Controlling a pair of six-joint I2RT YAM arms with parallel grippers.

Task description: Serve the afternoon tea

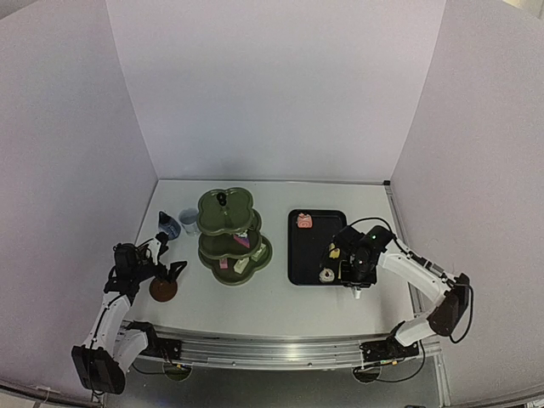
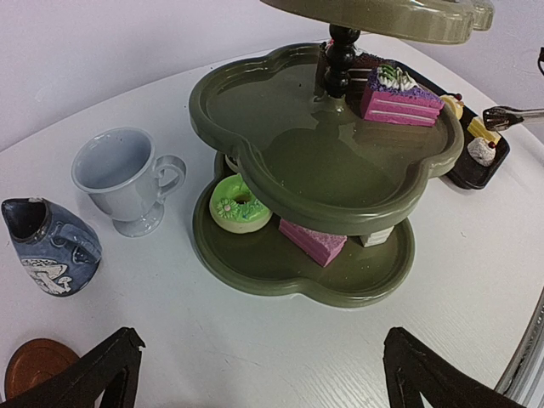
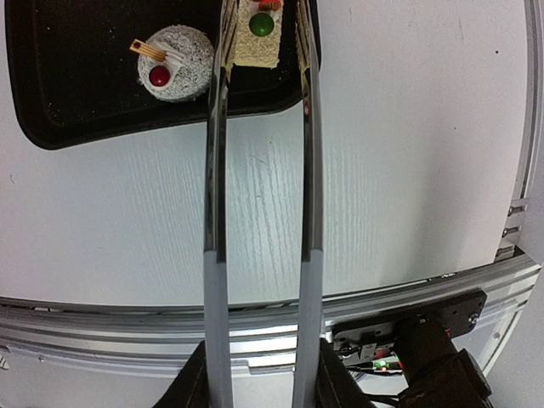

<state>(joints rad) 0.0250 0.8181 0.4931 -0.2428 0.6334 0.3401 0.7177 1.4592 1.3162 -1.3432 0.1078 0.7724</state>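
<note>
The dark green three-tier stand (image 1: 234, 236) holds a pink-and-purple cake slice (image 2: 399, 98) on its middle tier. Its bottom tier (image 2: 280, 263) holds a green donut (image 2: 238, 204), a pink slice (image 2: 313, 240) and a white piece (image 2: 374, 238). The white cup (image 2: 119, 174) and the blue jug (image 2: 51, 246) stand left of it. My left gripper (image 2: 263, 374) is open and empty, in front of the stand. My right gripper (image 3: 263, 378) is shut on metal tongs (image 3: 217, 170). The tong tips flank a yellow pastry (image 3: 257, 38) on the black tray (image 3: 76, 119), beside a white coconut ball (image 3: 174, 75).
A brown coaster (image 1: 163, 290) lies near my left gripper (image 1: 170, 257). A pink pastry (image 1: 304, 222) sits at the tray's far end. The table's metal front rail (image 3: 255, 327) runs under the right wrist. White walls enclose the table on three sides.
</note>
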